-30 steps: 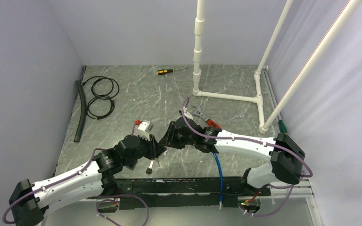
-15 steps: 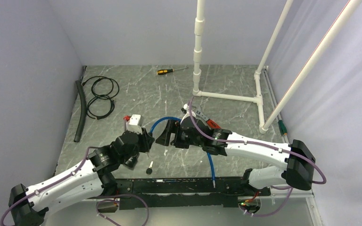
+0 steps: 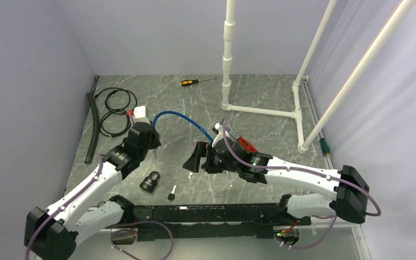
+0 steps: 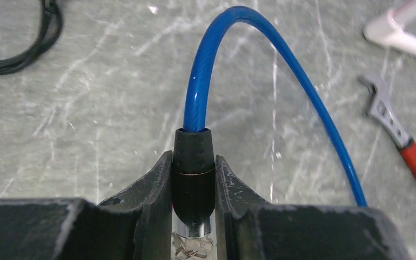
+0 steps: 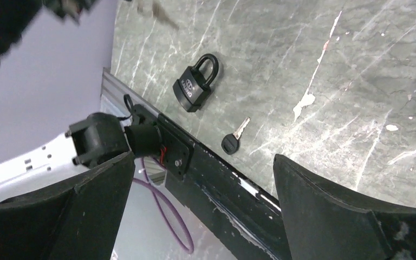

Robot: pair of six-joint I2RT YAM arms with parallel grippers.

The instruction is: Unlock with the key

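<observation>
Left end effector (image 4: 194, 165) clamped the black ferrule (image 4: 194, 154) of the blue coated cable (image 4: 281, 70), apparently to hold it clear; right end effector (image 5: 200, 162) hung open to the right of the black padlock (image 3: 151, 181), black-headed key (image 3: 171, 193) loose on the grey marbled worktop (image 3: 195, 103) at its four o'clock.

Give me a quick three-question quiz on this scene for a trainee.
1. True or false: the key lies on the table, apart from the padlock.
2. The left tool grips: A the key, B the blue cable, C the padlock.
3. Fill in: the right tool is ___ and holds nothing.

Key: 1 true; 2 B; 3 open.
</observation>
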